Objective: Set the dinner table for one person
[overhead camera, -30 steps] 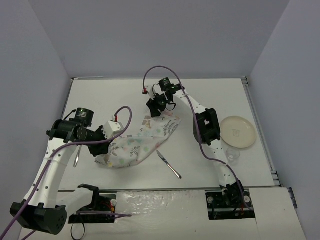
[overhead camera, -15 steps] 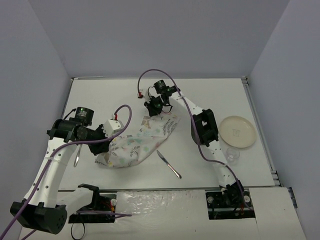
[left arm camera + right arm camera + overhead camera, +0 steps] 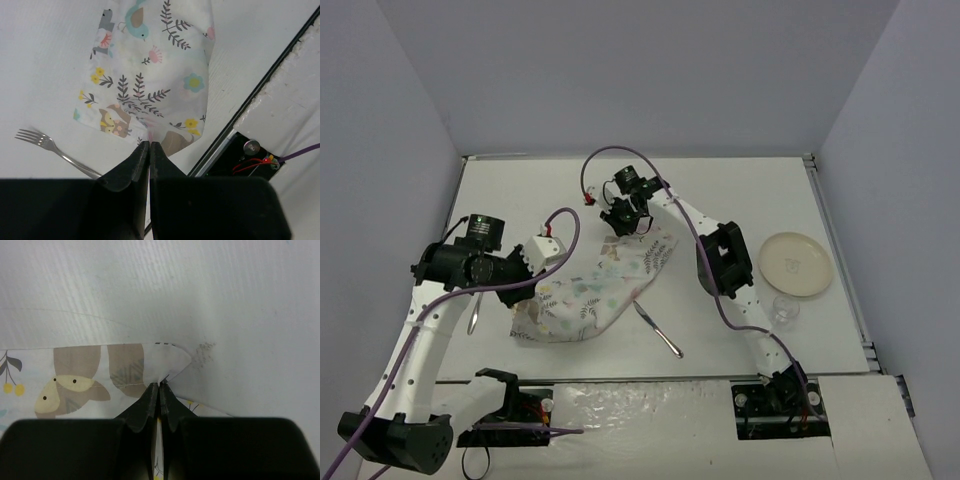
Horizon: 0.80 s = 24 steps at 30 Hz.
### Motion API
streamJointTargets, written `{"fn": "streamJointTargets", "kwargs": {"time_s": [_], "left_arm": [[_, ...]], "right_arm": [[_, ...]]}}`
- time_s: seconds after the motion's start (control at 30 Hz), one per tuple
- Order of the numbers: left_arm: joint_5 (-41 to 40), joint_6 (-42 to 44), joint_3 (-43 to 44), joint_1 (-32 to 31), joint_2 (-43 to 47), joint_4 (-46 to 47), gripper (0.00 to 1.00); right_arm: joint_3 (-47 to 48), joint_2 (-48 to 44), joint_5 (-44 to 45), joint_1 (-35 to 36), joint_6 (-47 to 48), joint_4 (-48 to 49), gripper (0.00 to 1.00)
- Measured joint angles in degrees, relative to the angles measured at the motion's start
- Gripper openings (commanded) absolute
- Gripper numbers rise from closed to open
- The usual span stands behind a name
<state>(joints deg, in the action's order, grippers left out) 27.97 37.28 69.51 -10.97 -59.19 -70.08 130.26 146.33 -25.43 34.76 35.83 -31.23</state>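
Backdrop: plain grey-lilac walls on three sides, and the dinner table (image 3: 750, 190) fills the floor of the view. It's big, off-white, with thin metal edging.
Landmark: we're placing everything off the printed mat (image 3: 595, 285), the animal-and-plant cloth lying rumpled on the table's middle-left.
What just changed: a second ago the right gripper (image 3: 160, 385) was spread over the mat's far corner. Now it's clamped on it, and that arm has slid a bit nearer and left, taking the corner along.
Right gripper now: jaws pressed together, a fold of the mat's corner pinched at the tips, right down at table level.
Left gripper (image 3: 149, 144): same deal at the mat's near-left corner, pinching the hem. No change there over the last second.
What it means: we reckon both ends are finally held, so the cloth can get pulled taut and laid flat. The mat step looks about midway, and nothing sits on the mat yet.
Count, cutlery: one fork (image 3: 50, 145) just left of the mat, one knife (image 3: 657, 328) just off its near-right edge. We can't tell if the blade tip touches the cloth.
Count, crockery: one plate (image 3: 797, 264) well right of the mat, one clear glass (image 3: 785, 310) just nearer than the plate.
Count, cloth: one mat.
Heads-up: the knife is close enough that a shifting mat could nudge it, we think.
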Motion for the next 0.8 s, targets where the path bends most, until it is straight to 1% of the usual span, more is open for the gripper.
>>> {"fn": "streamJointTargets", "kwargs": {"time_s": [0.13,0.2,0.33,0.47,0.57,0.63,0.73,0.8], "left_arm": [[-3.6,-2.48,2.82,0.01,-0.74,3.32,0.0],[-5.68,-3.7,5.5,0.01,-1.68,5.8,0.0],[-9.35,-5.41,10.69,0.01,-3.62,10.83,0.0],[-11.88,-6.41,14.31,0.11,-4.54,14.05,0.0],[-13.1,-7.1,16.37,0.21,-4.7,16.28,0.0],[-13.26,-7.69,16.83,0.23,-4.52,16.99,0.0],[-13.21,-7.78,16.57,0.23,-3.81,17.28,0.0],[-13.21,-7.76,15.52,0.23,-2.66,17.06,0.0]], "right_arm": [[-1.71,-2.78,11.15,0.22,-0.91,-0.35,0.0],[-5.18,-6.75,16.69,0.01,-1.36,1.2,0.0],[-15.14,-20.22,26.39,-0.67,-1.55,6.01,0.0],[-23.97,-35.83,32.11,-1.14,-1.54,12.84,0.0],[-25.77,-44.81,34.42,-1.39,-1.69,15.67,0.0],[-27.98,-49.36,34.31,-1.21,-1.43,17.82,0.0],[-34.78,-55.4,31.51,-0.47,-0.62,16.85,0.0],[-39.87,-57.79,28.46,-0.12,-0.48,15.2,0.0]]}}
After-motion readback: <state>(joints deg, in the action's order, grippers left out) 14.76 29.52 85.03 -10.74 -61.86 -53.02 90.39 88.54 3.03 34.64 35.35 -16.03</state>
